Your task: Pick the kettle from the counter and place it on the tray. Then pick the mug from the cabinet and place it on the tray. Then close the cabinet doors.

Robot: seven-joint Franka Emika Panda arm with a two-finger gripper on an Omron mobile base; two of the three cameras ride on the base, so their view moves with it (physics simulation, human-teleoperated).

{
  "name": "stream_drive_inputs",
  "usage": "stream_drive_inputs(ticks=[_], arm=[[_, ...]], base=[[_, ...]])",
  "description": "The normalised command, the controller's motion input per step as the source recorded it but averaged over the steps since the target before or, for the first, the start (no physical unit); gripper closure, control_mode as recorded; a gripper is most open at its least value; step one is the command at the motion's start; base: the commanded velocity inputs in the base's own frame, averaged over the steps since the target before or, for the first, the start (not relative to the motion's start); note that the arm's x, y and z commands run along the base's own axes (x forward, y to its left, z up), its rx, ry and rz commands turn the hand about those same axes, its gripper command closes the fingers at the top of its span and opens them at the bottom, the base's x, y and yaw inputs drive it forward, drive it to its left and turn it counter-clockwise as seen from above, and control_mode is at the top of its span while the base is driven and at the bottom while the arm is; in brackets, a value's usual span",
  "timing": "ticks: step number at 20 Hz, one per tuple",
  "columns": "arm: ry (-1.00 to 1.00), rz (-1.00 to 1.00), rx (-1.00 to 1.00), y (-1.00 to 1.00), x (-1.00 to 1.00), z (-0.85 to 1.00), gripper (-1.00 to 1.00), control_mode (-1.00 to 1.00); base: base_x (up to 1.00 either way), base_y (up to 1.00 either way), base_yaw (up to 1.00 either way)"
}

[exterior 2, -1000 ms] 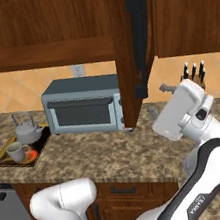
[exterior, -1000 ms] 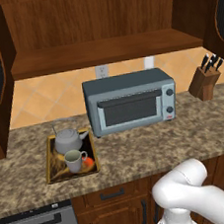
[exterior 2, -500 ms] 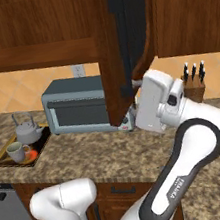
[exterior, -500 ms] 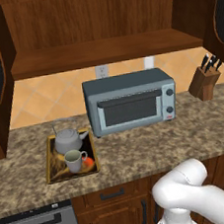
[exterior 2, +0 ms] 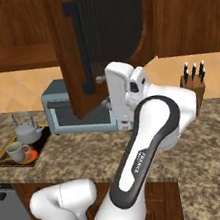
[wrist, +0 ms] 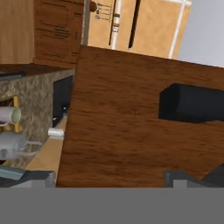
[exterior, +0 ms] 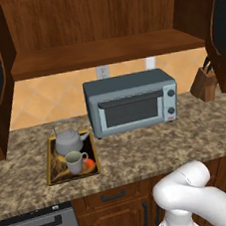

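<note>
Dark wood fills the space before the pincer (wrist: pixel 109 177), its jaws spread wide, gripping nothing, pressed near the right door (exterior 2: pixel 73 47) by its black bar handle (exterior 2: pixel 78 49). The squat metal kettle (exterior: pixel 68 140) and smooth mug (exterior: pixel 76 162) sit on the painted tray (exterior: pixel 53 172), far left on the speckled worktop (exterior: pixel 149 148). A glancing push could slip off the edge, or the arm's bulk could catch the swinging door.
</note>
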Motion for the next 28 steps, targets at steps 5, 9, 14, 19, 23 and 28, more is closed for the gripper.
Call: stream_drive_inputs(ticks=[5,9,14,19,23,28], arm=[[0.00,0.00,-0.15,0.77,0.14,0.34,-1.00,-1.00],[0.00,-0.03,-0.11,0.66,0.35,0.33,-1.00,-1.00],[0.00,-0.11,-0.07,0.52,0.55,0.15,-1.00,-1.00],[0.00,-0.20,-0.06,0.44,0.76,0.01,-1.00,-1.00],[0.00,-0.23,-0.03,0.34,0.87,0.00,-1.00,-1.00],[0.00,-0.22,-0.01,0.10,0.96,0.00,-1.00,-1.00]], base=[[0.00,0.00,0.00],[0.00,0.00,0.00],[0.00,0.00,0.00],[0.00,0.00,0.00],[0.00,0.00,0.00],[0.00,0.00,0.00]])
